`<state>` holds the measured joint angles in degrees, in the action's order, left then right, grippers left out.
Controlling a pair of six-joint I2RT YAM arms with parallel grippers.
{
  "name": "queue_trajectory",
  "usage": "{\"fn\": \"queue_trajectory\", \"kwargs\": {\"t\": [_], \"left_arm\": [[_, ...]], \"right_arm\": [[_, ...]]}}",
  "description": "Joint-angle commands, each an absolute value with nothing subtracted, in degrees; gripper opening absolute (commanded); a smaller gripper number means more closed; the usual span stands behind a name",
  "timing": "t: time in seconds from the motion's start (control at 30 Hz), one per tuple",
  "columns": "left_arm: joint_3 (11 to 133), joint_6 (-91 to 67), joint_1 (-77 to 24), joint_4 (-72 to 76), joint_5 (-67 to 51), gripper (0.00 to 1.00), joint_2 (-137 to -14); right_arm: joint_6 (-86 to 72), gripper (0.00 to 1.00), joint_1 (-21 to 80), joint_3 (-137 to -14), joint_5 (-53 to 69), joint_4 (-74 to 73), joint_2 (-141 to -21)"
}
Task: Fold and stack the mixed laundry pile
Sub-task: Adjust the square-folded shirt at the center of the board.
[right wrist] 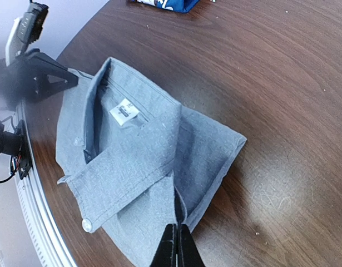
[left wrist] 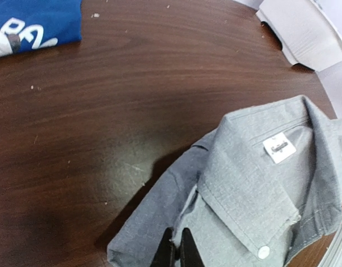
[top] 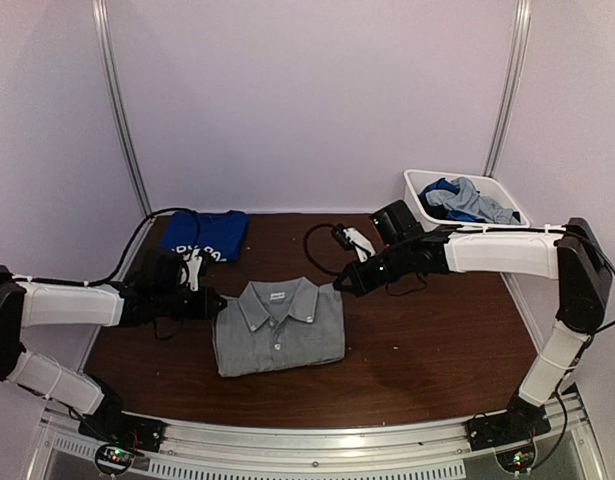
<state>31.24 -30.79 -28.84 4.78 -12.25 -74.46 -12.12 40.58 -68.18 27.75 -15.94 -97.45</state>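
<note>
The folded royal-blue garment (top: 203, 236) carries white block lettering, but only fragments of letters show and no whole word can be read. Inside the collar of the grey shirt (top: 279, 327) sits a small white label (left wrist: 279, 149) whose dark print is too small to read.

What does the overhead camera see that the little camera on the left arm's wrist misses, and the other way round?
Only the top view: more blue and grey clothes in the white bin at the back right, and the grey shirt seen whole.
Only the left wrist view: close detail, such as the dark print on the collar label and the left gripper with its fingertips close together over the cloth.
Both: the grey shirt, the folded blue shirt, the white bin and the brown table.
</note>
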Motion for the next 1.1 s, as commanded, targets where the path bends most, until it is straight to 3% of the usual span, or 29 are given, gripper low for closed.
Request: {"fn": "queue_trajectory", "kwargs": {"t": [0.0, 0.13, 0.4, 0.77, 1.07], "left_arm": [[31.0, -30.7, -28.0, 8.2, -12.1, 0.04, -80.5], [31.5, -30.2, -28.0, 9.7, -14.0, 0.12, -83.3], [33.2, -29.0, -28.0, 5.1, -11.5, 0.31, -77.7], [38.3, -28.8, -27.9, 6.0, -13.9, 0.34, -85.4], [37.8, -29.7, -27.9, 4.0, -11.3, 0.43, -85.8]], "right_arm": [[-10.9, 0.0, 40.8, -69.2, 28.5, -16.2, -100.1], [-10.5, 0.0, 40.8, -68.5, 28.0, -16.2, -102.0], [-10.6, 0.0, 40.8, -68.1, 28.2, -15.6, -102.9], [-10.7, 0.0, 40.8, -67.9, 28.0, -15.7, -102.8], [-10.7, 0.0, 40.8, -67.4, 28.1, -15.4, -102.8]]}}
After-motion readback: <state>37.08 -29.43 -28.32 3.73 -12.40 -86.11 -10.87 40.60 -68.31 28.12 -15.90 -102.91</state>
